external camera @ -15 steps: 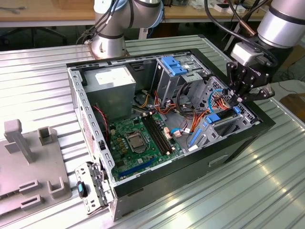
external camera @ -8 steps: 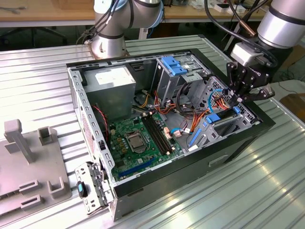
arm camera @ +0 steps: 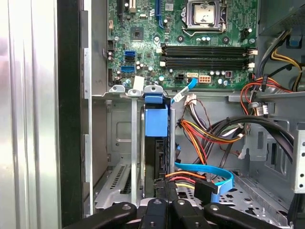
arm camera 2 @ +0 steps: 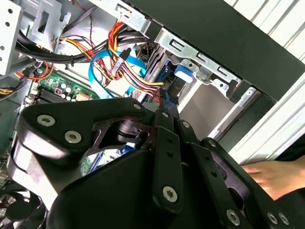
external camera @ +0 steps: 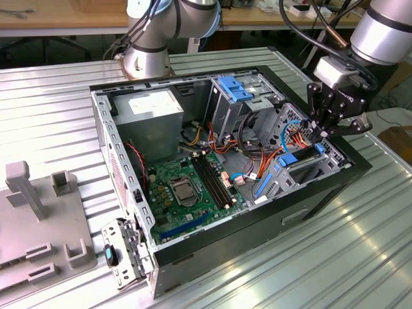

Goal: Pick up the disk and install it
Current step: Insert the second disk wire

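In the exterior view, a grey plastic stand [external camera: 38, 219] was seen at the left on the shiny metal table [external camera: 335, 257]. Next to it, the big open computer case [external camera: 122, 193] was laid on its side. Inside the case, a grey power box [external camera: 151, 112] was set at the far left, and the green board [external camera: 187, 187] was seen below it. A pale blue bracket [external camera: 235, 87] was fixed on top of the metal cage further back. A bunch of red, orange and yellow wires [external camera: 248, 145] was spread between the board and the right side.

At the exterior view's right, the disk [external camera: 302, 164] was seen standing on its edge in a metal slot near the case's right wall, with its blue end tabs showing. The gripper [external camera: 320, 136] was reached down to it from above.

In the first wrist view, the disk [arm camera: 155, 157] was seen in the slot, and its near end was met by the gripper [arm camera: 169, 207]. The fingers [arm camera: 155, 210] were brought narrow, close together, and the blue end of the disk was seen beyond them. In the second wrist view, a bit of blue was seen right at the tip of the gripper [arm camera 2: 164, 107], and a person's hand [arm camera 2: 276, 174] was seen outside the case.
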You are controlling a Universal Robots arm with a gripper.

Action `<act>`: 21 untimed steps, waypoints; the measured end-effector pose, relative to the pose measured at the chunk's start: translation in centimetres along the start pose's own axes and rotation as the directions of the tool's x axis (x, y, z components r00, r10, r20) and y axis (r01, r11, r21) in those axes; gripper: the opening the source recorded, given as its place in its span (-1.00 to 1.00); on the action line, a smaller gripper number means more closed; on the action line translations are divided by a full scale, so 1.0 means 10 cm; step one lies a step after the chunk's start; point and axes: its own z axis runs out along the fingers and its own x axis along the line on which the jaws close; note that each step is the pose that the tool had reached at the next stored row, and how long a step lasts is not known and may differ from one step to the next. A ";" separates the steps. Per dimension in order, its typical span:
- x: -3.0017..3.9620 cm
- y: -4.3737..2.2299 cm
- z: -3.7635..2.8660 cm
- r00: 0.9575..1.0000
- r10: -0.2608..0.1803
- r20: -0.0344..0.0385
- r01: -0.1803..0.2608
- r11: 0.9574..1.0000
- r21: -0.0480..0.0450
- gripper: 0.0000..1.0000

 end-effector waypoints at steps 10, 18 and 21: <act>-0.022 -0.019 -0.212 1.000 -0.001 -0.016 0.001 0.999 -0.035 -0.79; -0.028 -0.018 -0.216 0.999 -0.002 -0.034 0.001 0.999 -0.036 -0.52; -0.044 -0.021 -0.263 0.999 -0.003 -0.036 0.001 0.999 -0.037 -0.52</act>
